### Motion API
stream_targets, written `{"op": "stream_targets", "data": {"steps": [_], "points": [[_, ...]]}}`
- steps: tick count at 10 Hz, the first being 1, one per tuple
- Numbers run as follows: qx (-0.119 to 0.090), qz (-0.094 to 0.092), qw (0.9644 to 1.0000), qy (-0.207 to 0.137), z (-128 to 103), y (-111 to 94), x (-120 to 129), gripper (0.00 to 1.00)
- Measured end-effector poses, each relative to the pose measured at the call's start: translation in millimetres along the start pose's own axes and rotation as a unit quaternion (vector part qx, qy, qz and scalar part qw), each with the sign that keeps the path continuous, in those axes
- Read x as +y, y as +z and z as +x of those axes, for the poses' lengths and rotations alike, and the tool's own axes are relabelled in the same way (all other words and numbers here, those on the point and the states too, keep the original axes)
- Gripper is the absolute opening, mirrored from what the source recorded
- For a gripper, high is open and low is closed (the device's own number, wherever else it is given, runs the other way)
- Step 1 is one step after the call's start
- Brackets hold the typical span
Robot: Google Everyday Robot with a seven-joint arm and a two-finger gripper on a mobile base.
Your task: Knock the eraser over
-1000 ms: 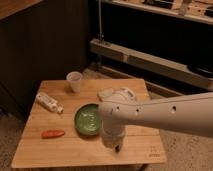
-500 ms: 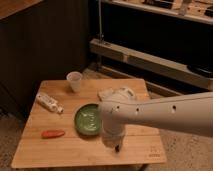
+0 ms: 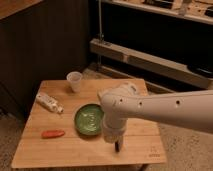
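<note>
My gripper (image 3: 117, 146) hangs at the end of the white arm (image 3: 150, 107), well above the wooden table's (image 3: 75, 150) front right part, just right of the green bowl (image 3: 89, 120). A small dark piece shows at its tip; I cannot tell whether that is the black eraser or a finger. The eraser is otherwise hidden behind the arm or out of view.
A clear plastic cup (image 3: 74, 81) stands at the table's back. A white bottle (image 3: 49, 103) lies on its side at the left. An orange carrot-like thing (image 3: 52, 134) lies at the front left. Dark metal shelving (image 3: 150, 55) stands behind the table.
</note>
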Motion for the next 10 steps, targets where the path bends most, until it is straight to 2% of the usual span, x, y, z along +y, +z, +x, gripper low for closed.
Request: {"op": "stream_targets", "data": {"steps": [2,6,8,10], "points": [[0.000,-0.036,0.9992,0.019,-20.9,-0.4,-23.5,0.06],[-0.001,-0.054,0.9980,0.032,-28.1,13.0,-45.7,0.06],[0.000,-0.073,0.9955,0.060,-31.9,17.1,-67.4,0.06],[-0.004,-0.079,0.9938,0.078,-36.9,17.6,-79.6,0.06]]}}
